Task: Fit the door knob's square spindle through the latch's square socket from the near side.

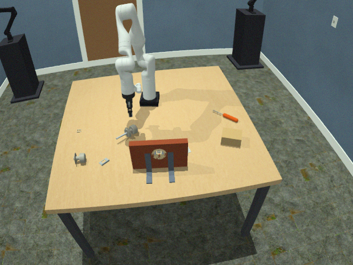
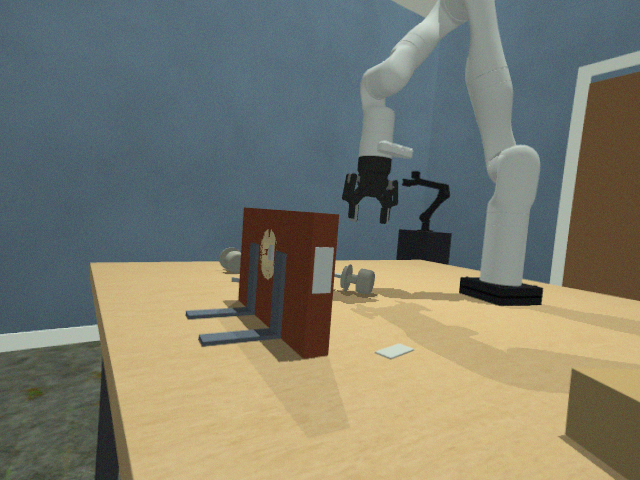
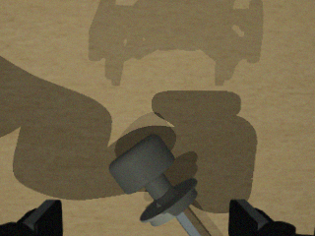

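Observation:
The grey door knob with the spindle (image 1: 131,131) (image 2: 363,281) (image 3: 143,164) lies on the table on the robot's side of the wood block, its square spindle pointing away from its round plate. My gripper (image 1: 130,116) (image 2: 368,221) (image 3: 146,218) is open and empty, pointing down above the knob, with clear height between them. In the wrist view the knob's round plate and spindle show between the fingertips. The red-brown wood block (image 1: 137,159) (image 2: 294,310) stands upright, with a round hole (image 1: 158,154) (image 2: 268,254) where the latch's socket shows. Its robot-facing side is hidden.
Two grey brackets (image 1: 149,171) (image 2: 279,299) support the block's far side. A second knob (image 1: 81,158) (image 2: 232,260) and a small plate (image 1: 103,161) lie at the left of the top view. A screwdriver (image 1: 230,117) and tan box (image 1: 231,137) are at the right. A pale plate (image 2: 394,351) lies near the block.

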`<state>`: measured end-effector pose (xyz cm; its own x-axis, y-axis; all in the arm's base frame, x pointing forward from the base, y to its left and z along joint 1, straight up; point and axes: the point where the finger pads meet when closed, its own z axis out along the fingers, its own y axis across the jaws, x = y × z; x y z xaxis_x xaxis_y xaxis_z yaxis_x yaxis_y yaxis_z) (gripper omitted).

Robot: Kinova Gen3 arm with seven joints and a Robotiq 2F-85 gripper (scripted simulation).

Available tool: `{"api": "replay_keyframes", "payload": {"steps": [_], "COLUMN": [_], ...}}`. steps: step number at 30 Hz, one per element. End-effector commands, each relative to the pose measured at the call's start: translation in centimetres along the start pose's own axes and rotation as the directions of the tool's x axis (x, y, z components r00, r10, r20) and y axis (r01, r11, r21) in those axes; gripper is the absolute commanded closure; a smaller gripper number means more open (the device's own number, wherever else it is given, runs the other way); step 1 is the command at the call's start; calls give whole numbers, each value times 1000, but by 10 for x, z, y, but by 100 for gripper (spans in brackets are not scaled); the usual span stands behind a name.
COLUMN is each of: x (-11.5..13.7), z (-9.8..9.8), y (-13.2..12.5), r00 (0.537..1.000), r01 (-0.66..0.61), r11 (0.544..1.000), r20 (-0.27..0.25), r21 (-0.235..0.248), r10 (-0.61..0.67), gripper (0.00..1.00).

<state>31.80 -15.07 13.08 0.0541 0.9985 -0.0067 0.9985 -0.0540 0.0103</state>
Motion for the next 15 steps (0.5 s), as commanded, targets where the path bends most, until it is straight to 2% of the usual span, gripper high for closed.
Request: {"api": "replay_keyframes", "payload": {"steps": [1, 10, 11, 15], "x": [1, 1, 1, 1], "z": [4, 4, 4, 4], "y": [0, 0, -1, -1], "r00": [1000, 1000, 1000, 1000], "r01": [-1, -1, -1, -2], "r11": [1000, 1000, 1000, 1000], "r20": [-7, -7, -7, -7], "r21": [8, 8, 9, 9], "r10": [1, 1, 1, 2], "gripper": [0, 0, 10, 10]}}
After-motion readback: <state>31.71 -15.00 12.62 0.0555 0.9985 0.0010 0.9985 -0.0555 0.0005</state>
